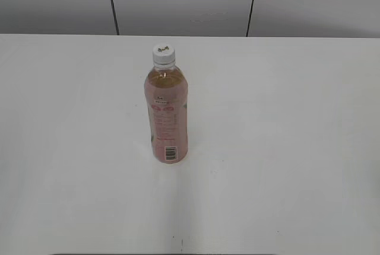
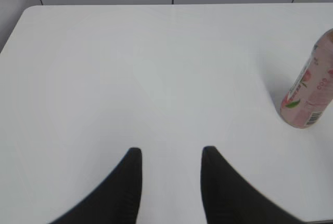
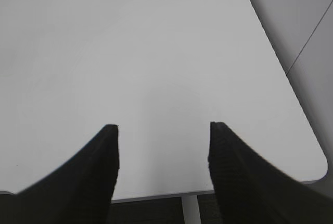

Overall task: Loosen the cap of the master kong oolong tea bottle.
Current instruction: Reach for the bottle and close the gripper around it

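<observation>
Bottle [image 1: 165,112] upright, pink label, cap [image 1: 164,54] on

The master kong oolong tea bottle [image 1: 167,112] stands upright on the tabletop [image 1: 285,148], a little left of the middle and roughly midway between the far edge and the near one. The cap [image 1: 163,54] sits on top of its neck. Nothing else touches the bottle.

In the left wrist view the left gripper [image 2: 170,153] hangs above the tabletop by its near edge, jaws parted with nothing between them; the bottle stands well apart, ahead and to its right. In the right wrist view the right gripper [image 3: 164,127] hangs over the near right corner of the tabletop, jaws spread wide with nothing between them.
</observation>
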You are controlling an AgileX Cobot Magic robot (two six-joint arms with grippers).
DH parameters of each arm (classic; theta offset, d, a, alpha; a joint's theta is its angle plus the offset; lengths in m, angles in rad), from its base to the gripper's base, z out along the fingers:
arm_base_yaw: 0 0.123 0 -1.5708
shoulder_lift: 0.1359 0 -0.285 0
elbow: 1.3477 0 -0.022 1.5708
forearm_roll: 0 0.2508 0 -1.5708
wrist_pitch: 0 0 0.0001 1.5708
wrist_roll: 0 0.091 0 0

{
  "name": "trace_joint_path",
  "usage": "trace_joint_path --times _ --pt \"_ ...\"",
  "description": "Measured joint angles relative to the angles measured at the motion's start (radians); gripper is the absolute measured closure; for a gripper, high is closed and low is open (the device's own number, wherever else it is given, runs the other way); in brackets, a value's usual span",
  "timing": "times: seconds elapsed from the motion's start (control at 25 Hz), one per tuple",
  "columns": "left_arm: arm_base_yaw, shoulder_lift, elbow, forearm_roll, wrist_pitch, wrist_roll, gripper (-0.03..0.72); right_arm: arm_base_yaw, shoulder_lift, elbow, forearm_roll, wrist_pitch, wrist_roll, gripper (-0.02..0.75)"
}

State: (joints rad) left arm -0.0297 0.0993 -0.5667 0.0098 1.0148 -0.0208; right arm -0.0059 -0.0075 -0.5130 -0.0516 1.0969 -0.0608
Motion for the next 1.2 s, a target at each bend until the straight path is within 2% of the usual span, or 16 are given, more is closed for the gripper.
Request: trace_joint_path --times 0.08,0.28,0.44,0.6,0.8,0.96,1.2 --pt "0.0 0.042 -0.005 0.0 -0.035 0.0 0.444 0.0 0.0 0.0 0.0 0.0 0.0 0.318" --pt "0.0 0.128 -0.011 -0.036 -0.334 0.0 0.444 0.0 0.0 0.0 0.0 0.0 0.0 0.318" --pt "0.0 0.227 -0.004 -0.046 -0.496 0.0 0.444 0.0 0.0 0.0 0.0 0.0 0.0 0.318" --pt "0.0 0.359 0.061 -0.061 -0.624 0.0 0.444 0.0 0.0 0.0 0.0 0.0 0.0 0.318" --pt "-0.015 0.503 0.174 -0.067 -0.875 0.0 0.444 0.0 0.0 0.0 0.0 0.0 0.0 0.318" --pt "-0.084 0.613 0.242 -0.049 -1.056 0.0 0.444 0.0 0.0 0.0 0.0 0.0 0.0 0.318" --pt "-0.292 0.852 0.265 0.068 -1.262 0.0 0.444 0.0 0.0 0.0 0.0 0.0 0.0 0.318"
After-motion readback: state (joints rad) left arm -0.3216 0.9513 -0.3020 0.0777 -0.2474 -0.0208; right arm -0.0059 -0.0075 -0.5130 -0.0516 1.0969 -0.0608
